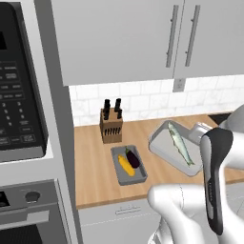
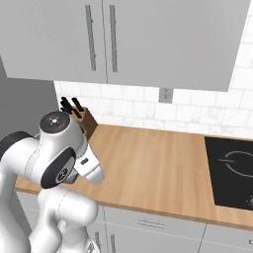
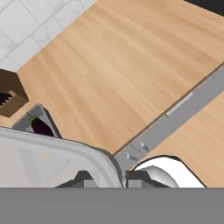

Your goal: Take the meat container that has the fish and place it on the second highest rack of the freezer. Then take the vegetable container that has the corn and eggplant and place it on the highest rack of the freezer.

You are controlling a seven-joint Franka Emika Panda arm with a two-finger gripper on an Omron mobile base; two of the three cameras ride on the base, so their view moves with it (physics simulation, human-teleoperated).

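Gripping the rim of the fish tray (image 3: 52, 153), your gripper (image 3: 109, 178) has its fingers pinched on the tray's corner wall, the tray tilted above the wooden counter (image 1: 95, 167). You can see the fish (image 1: 180, 142) lying along it. Beside it, the smaller tray (image 1: 127, 172) holds the corn (image 1: 125, 165) and eggplant (image 1: 133, 157); farther back stands the knife block (image 1: 111, 125).

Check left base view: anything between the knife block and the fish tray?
No: the small grey tray with the corn and eggplant sits in front of the knife block.
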